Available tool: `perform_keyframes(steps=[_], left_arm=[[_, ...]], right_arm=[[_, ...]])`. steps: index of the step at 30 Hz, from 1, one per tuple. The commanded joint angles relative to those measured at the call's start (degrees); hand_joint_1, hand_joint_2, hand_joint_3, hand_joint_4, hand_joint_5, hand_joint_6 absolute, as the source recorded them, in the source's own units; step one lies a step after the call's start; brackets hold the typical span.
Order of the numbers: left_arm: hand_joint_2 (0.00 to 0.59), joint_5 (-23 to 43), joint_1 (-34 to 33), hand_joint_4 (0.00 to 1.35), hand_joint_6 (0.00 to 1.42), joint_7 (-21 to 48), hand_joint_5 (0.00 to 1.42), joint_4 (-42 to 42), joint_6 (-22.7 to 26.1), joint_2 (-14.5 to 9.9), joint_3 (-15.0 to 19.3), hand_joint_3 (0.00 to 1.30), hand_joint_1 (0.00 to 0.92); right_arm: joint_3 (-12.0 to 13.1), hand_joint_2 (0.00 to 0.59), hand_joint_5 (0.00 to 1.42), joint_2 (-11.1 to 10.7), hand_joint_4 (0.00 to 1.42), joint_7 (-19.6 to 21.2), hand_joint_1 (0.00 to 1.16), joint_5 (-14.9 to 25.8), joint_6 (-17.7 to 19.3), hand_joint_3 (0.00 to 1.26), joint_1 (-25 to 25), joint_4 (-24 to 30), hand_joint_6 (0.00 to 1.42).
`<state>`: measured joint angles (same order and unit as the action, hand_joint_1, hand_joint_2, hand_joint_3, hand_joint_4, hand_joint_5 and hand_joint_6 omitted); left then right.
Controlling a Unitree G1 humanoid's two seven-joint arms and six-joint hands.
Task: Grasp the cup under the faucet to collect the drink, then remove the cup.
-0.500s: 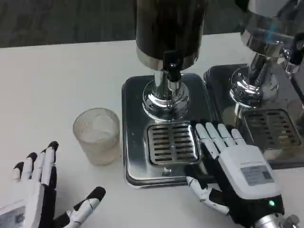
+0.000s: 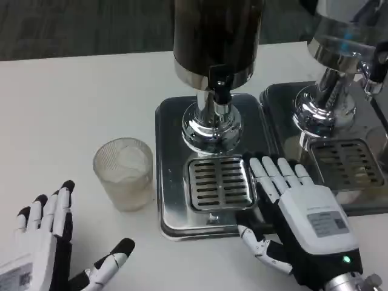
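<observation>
Standing beyond the released left robot hand [image 2: 45,242], the cup [image 2: 124,173] sits untouched; right robot hand [image 2: 297,209] released.

Frosted, faintly ribbed translucent glass cup [image 2: 123,173] with a whitish tint, on a plain white table [image 2: 73,103]. Shiny silver metal dispenser base [image 2: 212,124] under a dark, near-black cylindrical tank [image 2: 217,33], above a mirror-steel drip tray [image 2: 173,182] and its dark-slotted silver grate [image 2: 219,182]. White-backed left hand [image 2: 45,245] and right hand [image 2: 297,215], both with white-and-black fingers, the right with a small green light.
</observation>
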<state>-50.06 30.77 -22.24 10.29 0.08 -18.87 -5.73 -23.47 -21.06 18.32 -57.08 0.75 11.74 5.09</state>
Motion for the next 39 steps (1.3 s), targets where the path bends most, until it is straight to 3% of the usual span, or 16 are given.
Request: perform_keyframes(steps=[1, 13, 18, 20, 24, 33, 39], left_arm=[[0.147, -0.58, 0.41, 0.00, 0.00, -0.46, 0.00, 0.90, 0.25, 0.25, -0.45, 0.00, 0.000], [0.134, 3.86, -2.32, 0.00, 0.00, -2.03, 0.00, -1.78, -2.85, -1.41, 3.24, 0.00, 0.000], [0.069, 7.14, -6.58, 0.00, 0.00, -4.22, 0.00, -6.06, -6.93, -2.77, 5.75, 0.00, 0.000], [0.039, 10.96, -10.48, 0.00, 0.00, -4.40, 0.00, -12.45, -11.57, -3.55, 6.03, 0.00, 0.000], [0.001, 15.20, -16.08, 0.00, 0.00, -4.74, 0.00, -22.65, -18.12, -4.27, 5.38, 0.00, 0.000], [0.000, 20.85, -23.10, 0.00, 0.00, -3.51, 0.00, -36.97, -29.05, -3.48, 3.25, 0.00, 0.000], [0.000, 20.08, -28.12, 0.00, 0.00, -5.24, 0.00, -43.40, -30.51, -2.36, 1.23, 0.00, 0.000]], right_arm=[[0.26, 0.484, 0.00, -0.44, 0.00, -0.36, 0.19, 0.05, 0.31, 0.00, 0.28, 0.71, 0.00], [-0.58, 0.487, 0.00, 0.99, 0.00, -0.51, 0.20, -1.56, -1.12, 0.00, 0.11, 0.56, 0.00], [-0.75, 0.487, 0.00, 2.08, 0.00, -0.21, 0.20, -2.15, -1.93, 0.00, 0.30, 0.42, 0.00], [-0.80, 0.487, 0.00, 2.36, 0.00, -0.20, 0.20, -2.23, -2.02, 0.00, 0.32, 0.33, 0.00], [-0.94, 0.487, 0.00, 2.73, 0.00, -0.12, 0.20, -2.46, -2.22, 0.00, 0.31, 0.15, 0.00], [-0.77, 0.487, 0.00, 2.58, 0.00, -0.39, 0.20, -2.49, -2.62, 0.00, 0.87, 0.88, 0.00], [-0.58, 0.487, 0.00, 2.50, 0.00, -0.74, 0.20, -2.41, -2.91, 0.00, 0.86, 1.15, 0.00]])
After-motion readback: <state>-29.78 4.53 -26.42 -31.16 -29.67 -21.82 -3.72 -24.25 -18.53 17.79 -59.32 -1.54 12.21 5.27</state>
